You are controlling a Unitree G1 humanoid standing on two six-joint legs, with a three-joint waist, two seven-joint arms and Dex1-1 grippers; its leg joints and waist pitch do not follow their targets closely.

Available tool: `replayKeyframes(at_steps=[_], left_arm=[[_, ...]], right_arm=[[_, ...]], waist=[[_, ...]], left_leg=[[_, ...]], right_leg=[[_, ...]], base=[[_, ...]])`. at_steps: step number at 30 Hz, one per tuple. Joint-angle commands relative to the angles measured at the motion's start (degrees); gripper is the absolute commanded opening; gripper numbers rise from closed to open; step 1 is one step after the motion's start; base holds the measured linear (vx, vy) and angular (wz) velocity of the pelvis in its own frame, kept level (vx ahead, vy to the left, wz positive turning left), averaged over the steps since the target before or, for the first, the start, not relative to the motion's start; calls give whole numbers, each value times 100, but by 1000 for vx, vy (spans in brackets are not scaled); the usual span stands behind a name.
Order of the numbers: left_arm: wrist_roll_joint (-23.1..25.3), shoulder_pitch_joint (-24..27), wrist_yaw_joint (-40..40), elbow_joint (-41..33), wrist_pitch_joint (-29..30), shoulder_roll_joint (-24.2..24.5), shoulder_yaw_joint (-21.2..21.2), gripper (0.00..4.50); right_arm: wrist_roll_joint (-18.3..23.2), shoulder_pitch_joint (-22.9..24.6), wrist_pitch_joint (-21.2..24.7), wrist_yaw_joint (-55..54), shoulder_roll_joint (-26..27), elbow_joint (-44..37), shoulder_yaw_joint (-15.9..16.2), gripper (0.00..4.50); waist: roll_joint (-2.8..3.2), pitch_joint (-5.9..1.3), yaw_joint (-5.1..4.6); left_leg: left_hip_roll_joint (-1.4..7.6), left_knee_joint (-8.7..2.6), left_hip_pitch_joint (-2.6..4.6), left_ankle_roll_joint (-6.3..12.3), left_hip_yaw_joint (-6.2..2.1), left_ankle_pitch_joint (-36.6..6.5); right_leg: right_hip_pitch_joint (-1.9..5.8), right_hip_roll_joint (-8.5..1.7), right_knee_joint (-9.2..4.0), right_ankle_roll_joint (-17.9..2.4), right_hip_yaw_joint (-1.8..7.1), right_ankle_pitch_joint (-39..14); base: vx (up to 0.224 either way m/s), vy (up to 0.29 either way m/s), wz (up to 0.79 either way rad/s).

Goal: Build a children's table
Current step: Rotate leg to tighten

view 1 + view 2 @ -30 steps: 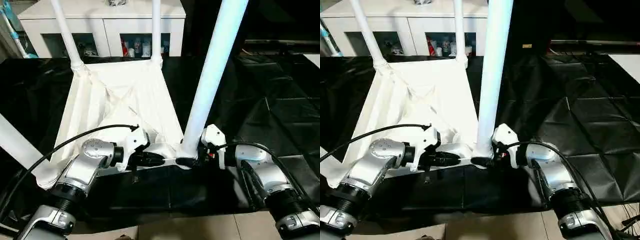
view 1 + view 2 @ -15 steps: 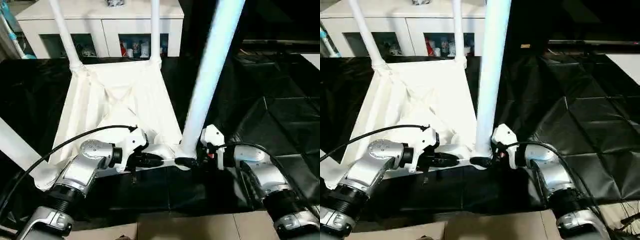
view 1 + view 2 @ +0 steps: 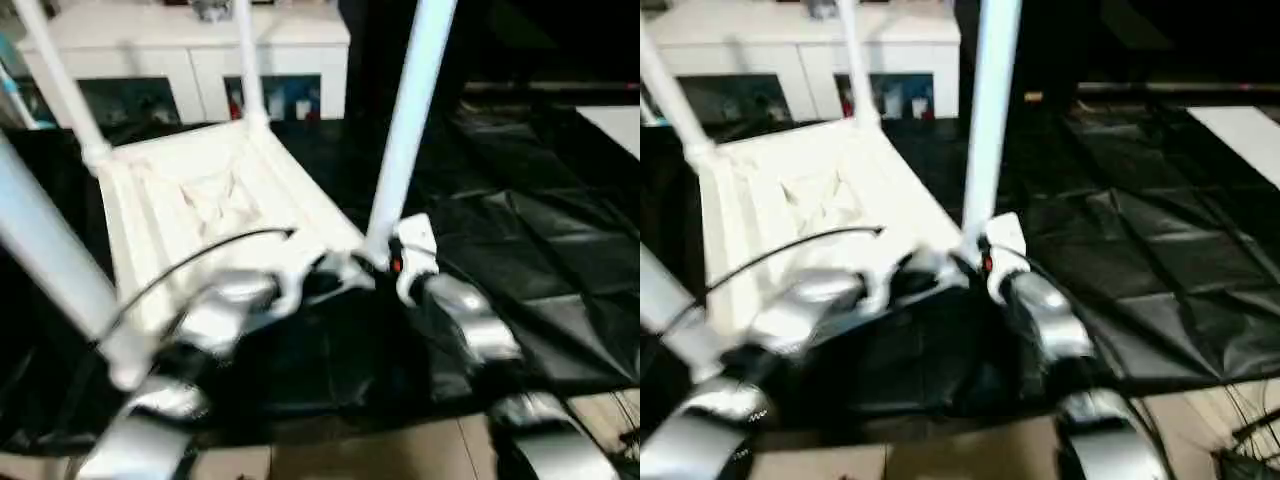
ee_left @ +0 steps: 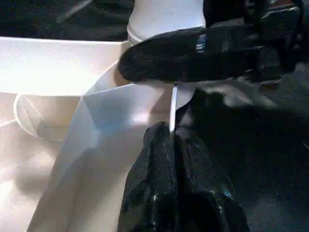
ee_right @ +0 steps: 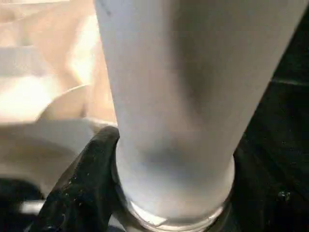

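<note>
The children's table (image 3: 200,200) lies upside down on the black cloth, ribbed underside up, with its white legs standing up. My left gripper (image 3: 335,280) is shut on the thin near rim (image 4: 172,108) of the top, close to the near right corner. My right gripper (image 3: 378,258) is closed around the base of the near right leg (image 3: 405,110), and one black finger (image 5: 82,183) hugs the tube (image 5: 178,96) just above its socket. That gripper's finger (image 4: 193,53) crosses the leg base in the left wrist view. The near left leg (image 3: 50,260) rises beside my left forearm.
A white cabinet (image 3: 190,60) with glass doors stands behind the table. Wrinkled black cloth (image 3: 540,230) spreads to the right. A white surface (image 3: 615,125) shows at the far right. Tan floor (image 3: 400,450) lies along the near edge.
The whole picture has shifted and blurred. Both grippers and the table's near right corner now sit higher in the picture, and the table looks turned to the left. Both grips hold as before.
</note>
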Motion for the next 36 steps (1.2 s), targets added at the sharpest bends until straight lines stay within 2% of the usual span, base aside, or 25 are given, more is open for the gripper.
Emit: replayKeyframes(at_steps=[1,3,5,6,7,8,10,14,17,19,22,24,25,28,30,31,34,36], left_arm=[[15,-24,559,408,-85,-185,69,0],[19,-106,575,549,-161,-239,92,0],[16,-131,546,596,-189,-249,102,0],[17,-122,468,587,-218,-217,96,0],[21,-113,399,588,-248,-187,87,0],[21,-112,395,588,-250,-185,86,0],[18,-83,257,618,-346,-112,88,0],[-5,31,-48,539,-455,45,49,0],[-68,201,-452,312,-554,211,-14,0],[-120,308,-723,170,-640,310,-55,0],[-312,557,-1405,-180,-737,543,-126,0],[-360,611,-1578,-277,-719,606,-154,0],[-405,668,-1772,-388,-686,683,-192,0],[-535,902,-2480,-868,-451,1019,-365,0],[-563,978,-2672,-1009,-375,1139,-414,0],[-579,1027,-2791,-1097,-331,1211,-439,0],[-580,1122,-2946,-1215,-295,1366,-416,0],[-571,1129,-2949,-1213,-301,1392,-400,0]], right_arm=[[2,66,92,-7,362,233,224,270],[-187,39,30,-78,477,293,382,270],[-233,37,1,-86,516,310,413,270],[-114,62,-10,28,561,259,334,270],[-28,76,-44,91,583,219,267,305],[-23,77,-46,95,584,216,263,305],[115,72,-184,261,602,181,162,342],[113,69,-398,482,494,89,163,373],[123,149,-595,924,267,-134,246,373],[118,243,-710,1284,65,-297,341,373],[195,558,-868,2388,-526,-757,550,373],[226,628,-894,2635,-661,-860,585,373],[253,691,-917,2871,-791,-956,604,373],[421,928,-775,3800,-1216,-1399,711,373],[452,1005,-714,4073,-1349,-1546,788,373],[468,1052,-702,4249,-1438,-1629,847,373],[535,1122,-559,4605,-1613,-1773,987,373],[510,1125,-569,4636,-1632,-1770,1023,373]], waist=[[-64,-307,19],[-63,-313,30],[-72,-314,40],[-69,-313,43],[-72,-307,39],[-65,-302,40],[-57,-301,38],[-64,-293,4],[-78,-289,-14],[-74,-298,-7],[-69,-295,16],[-60,-305,29],[-50,-318,39],[-46,-319,79],[-28,-321,89],[-16,-330,129],[-17,-335,182],[-26,-333,184]], left_leg=[[228,-466,60,52,-151,-1762],[223,-459,48,116,-138,-1633],[222,-453,46,164,-135,-1617],[226,-457,43,190,-138,-1630],[227,-462,47,202,-139,-1685],[231,-468,55,196,-141,-1762],[234,-481,55,169,-153,-1838],[234,-506,16,136,-172,-1914],[247,-500,23,184,-165,-1961],[254,-496,14,236,-164,-1842],[269,-481,11,335,-143,-1740],[263,-470,4,400,-134,-1589],[270,-463,21,412,-130,-1533],[296,-457,14,485,-126,-1428],[304,-452,13,529,-108,-1334],[312,-445,38,528,-106,-1347],[319,-444,49,526,-95,-1280],[313,-444,44,511,-93,-1251]], right_leg=[[166,-288,-522,-1062,187,-1792],[176,-279,-499,-1115,185,-1531],[190,-291,-501,-1126,184,-1517],[191,-297,-505,-1117,183,-1575],[185,-292,-517,-1090,178,-1686],[174,-300,-536,-1055,182,-1839],[171,-303,-551,-1006,179,-1996],[187,-307,-549,-960,172,-2068],[166,-318,-573,-941,183,-2200],[182,-312,-553,-993,183,-2016],[190,-313,-536,-1097,192,-1770],[196,-303,-511,-1165,190,-1581],[192,-297,-495,-1231,186,-1454],[224,-287,-447,-1340,177,-1136],[205,-267,-417,-1451,175,-906],[208,-259,-406,-1478,162,-849],[203,-264,-395,-1525,165,-728],[207,-265,-391,-1534,166,-674]], base=[[0,0,0],[0,0,0],[0,0,0],[0,0,0],[0,0,0],[0,0,0],[0,0,0],[0,0,0],[0,0,0],[0,0,0],[0,0,0],[0,0,0],[0,0,0],[0,0,0],[0,0,0],[0,0,0],[0,0,0],[0,0,0]])
